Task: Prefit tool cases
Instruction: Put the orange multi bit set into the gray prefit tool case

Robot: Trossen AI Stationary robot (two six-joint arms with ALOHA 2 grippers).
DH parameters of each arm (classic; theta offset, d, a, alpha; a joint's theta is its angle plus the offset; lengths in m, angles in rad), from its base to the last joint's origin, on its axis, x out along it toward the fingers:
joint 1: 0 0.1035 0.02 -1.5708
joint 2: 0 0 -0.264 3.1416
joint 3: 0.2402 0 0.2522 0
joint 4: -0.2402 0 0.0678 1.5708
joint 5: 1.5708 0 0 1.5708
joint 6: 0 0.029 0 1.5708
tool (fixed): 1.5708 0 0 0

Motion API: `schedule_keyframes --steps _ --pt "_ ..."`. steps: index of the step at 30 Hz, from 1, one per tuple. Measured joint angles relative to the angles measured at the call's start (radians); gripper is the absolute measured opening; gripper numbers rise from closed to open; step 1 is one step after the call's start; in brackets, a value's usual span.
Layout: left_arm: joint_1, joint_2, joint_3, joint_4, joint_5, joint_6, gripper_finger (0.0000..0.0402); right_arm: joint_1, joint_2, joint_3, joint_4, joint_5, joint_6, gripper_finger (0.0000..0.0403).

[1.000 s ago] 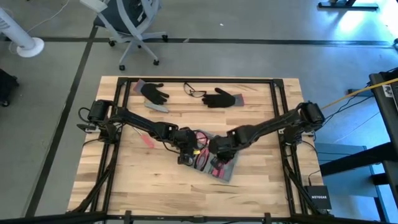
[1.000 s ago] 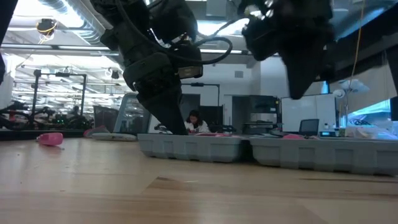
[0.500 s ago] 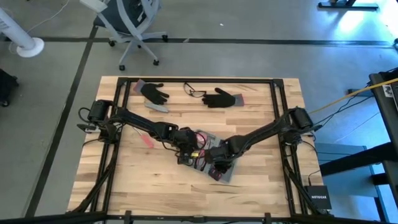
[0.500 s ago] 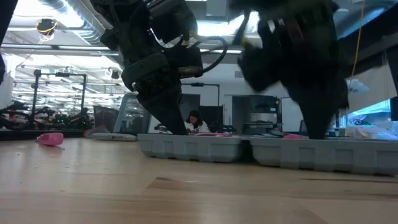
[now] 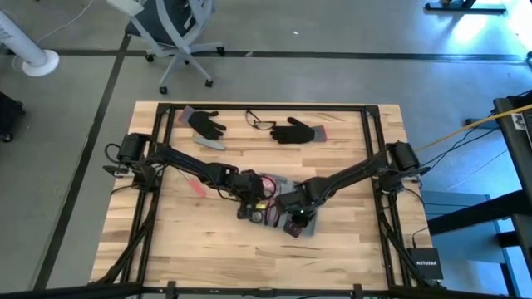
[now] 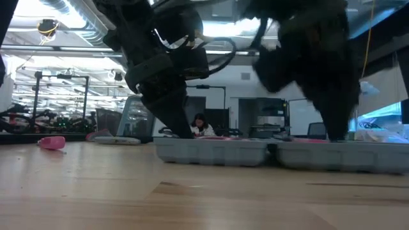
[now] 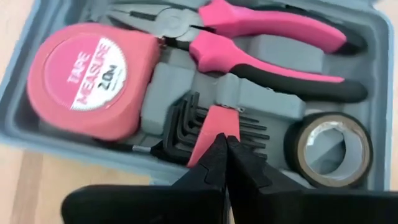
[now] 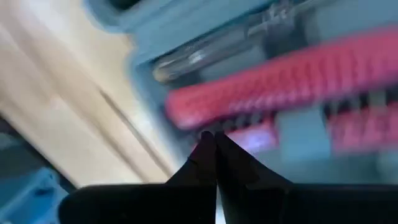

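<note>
Tool case (image 5: 287, 214) lies open mid-table, toward the front edge. Left tool (image 7: 225, 158) and right tool (image 8: 214, 152), fingers together, press inside it. Risk: pushing could skid the case or dislodge the tape measure (image 7: 84, 78).

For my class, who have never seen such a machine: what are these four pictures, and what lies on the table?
Two dark robot arms work at a wooden table. One camera looks straight down, one sits at table height, and one rides on each wrist. The left gripper and right gripper, both with fingers shut and holding nothing, meet over an open grey tool case. The left wrist view shows its contents: a pink tape measure, pliers, hex keys and a tape roll. Two black gloves and glasses lie at the far edge.
</note>
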Motion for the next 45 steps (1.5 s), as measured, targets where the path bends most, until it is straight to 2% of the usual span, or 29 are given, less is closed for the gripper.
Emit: schedule_keyframes --steps 3,9,13,19,23,25,30,35,45 --pt "0.0 -0.001 0.0 -0.002 -0.008 0.002 0.0 0.004 -0.065 0.009 -0.023 0.013 0.05 0.0" --pt "0.0 -0.001 0.0 -0.003 -0.019 0.003 0.0 0.003 -0.075 0.007 -0.039 0.064 0.09 0.0" --pt "0.0 -0.001 0.0 -0.003 -0.019 0.001 0.0 0.002 -0.023 0.006 -0.039 0.122 0.088 0.0" --pt "0.0 -0.001 0.0 -0.003 -0.02 -0.005 0.0 0.022 0.137 0.017 -0.032 0.109 -0.002 0.0" --pt "0.0 0.0 0.0 -0.004 -0.02 -0.004 0.0 0.011 0.156 0.018 -0.027 0.078 -0.053 0.0" --pt "0.0 0.0 0.0 -0.004 -0.016 -0.004 0.0 0.004 0.137 0.022 -0.045 0.071 -0.068 0.0" --pt "0.001 0.0 0.0 -0.006 -0.036 -0.005 0.0 -0.034 -0.008 0.044 -0.189 0.195 -0.052 0.0" --pt "0.002 -0.001 0.0 -0.005 -0.057 -0.004 0.0 -0.037 -0.101 0.101 -0.362 0.253 -0.044 0.0" --pt "0.001 -0.001 0.0 -0.005 -0.058 -0.017 0.0 -0.075 -0.081 0.056 -0.274 0.298 0.007 0.0"
